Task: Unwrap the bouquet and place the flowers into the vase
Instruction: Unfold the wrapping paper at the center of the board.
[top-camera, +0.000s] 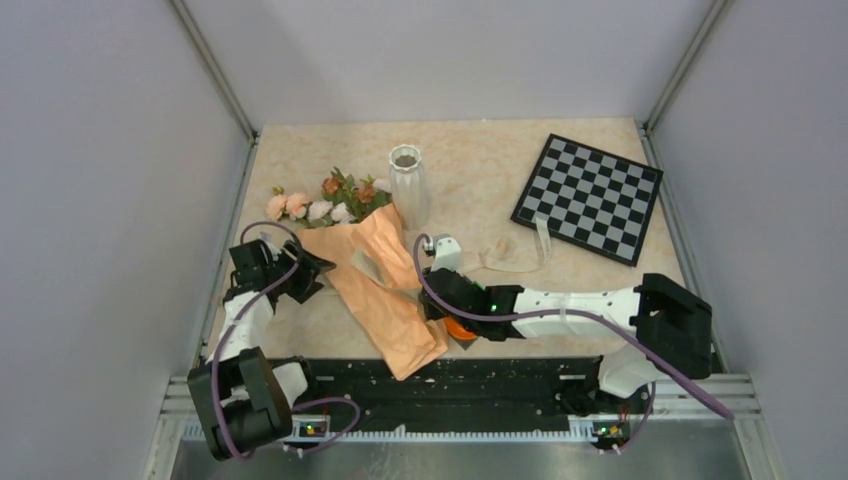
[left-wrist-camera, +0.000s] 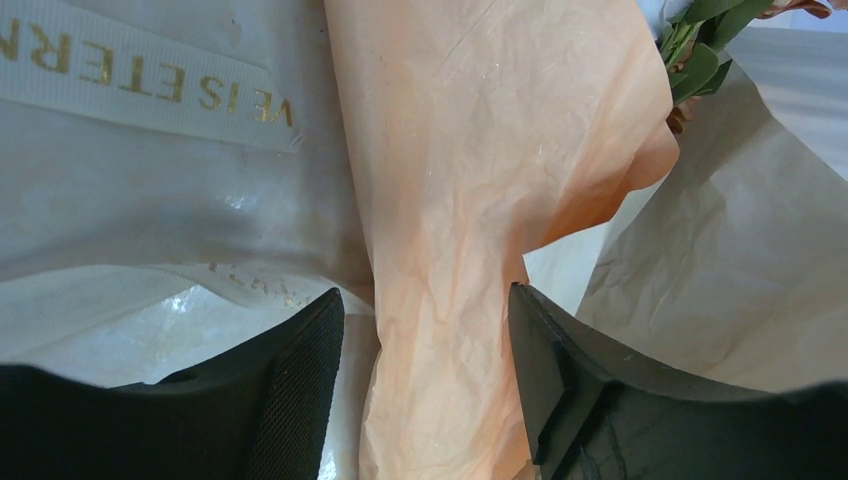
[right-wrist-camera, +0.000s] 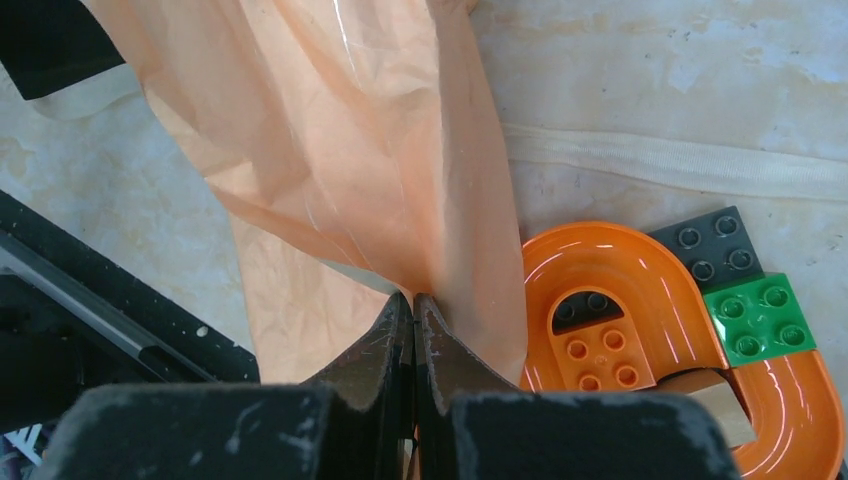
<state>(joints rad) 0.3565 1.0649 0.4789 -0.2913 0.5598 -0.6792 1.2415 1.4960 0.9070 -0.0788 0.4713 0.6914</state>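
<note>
Tabletop: bouquet hides stems; right end effector pinches it, left end effector parted around fold.

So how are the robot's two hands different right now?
The left hand stands open around a fold of the wrapping paper; the right hand is shut, pinching the paper's edge. The left hand sits nearer the flowers; the right hand sits beside an orange toy. Both hands are black, and both are at the same paper.
</note>
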